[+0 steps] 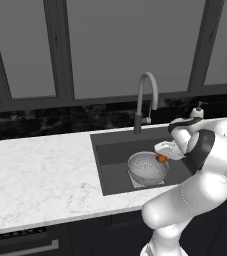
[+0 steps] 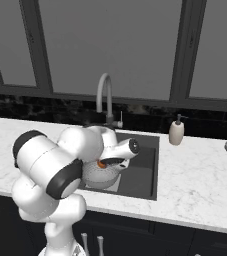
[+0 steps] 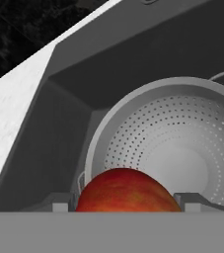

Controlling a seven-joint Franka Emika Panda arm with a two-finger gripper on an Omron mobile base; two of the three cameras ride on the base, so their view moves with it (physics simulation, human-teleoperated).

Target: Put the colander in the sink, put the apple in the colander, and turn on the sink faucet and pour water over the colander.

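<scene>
White rounded arm (image 1: 205,190) — glossy shells, dark joint bands

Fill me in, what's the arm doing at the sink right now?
The arm is carrying the apple in its tool, held just over the colander. The colander already sits in the sink, and its bowl is empty. The apple sits between the two fingertips, above the colander's near rim, not yet dropped in. The faucet stands behind the sink, and no water is visible from it.
</scene>
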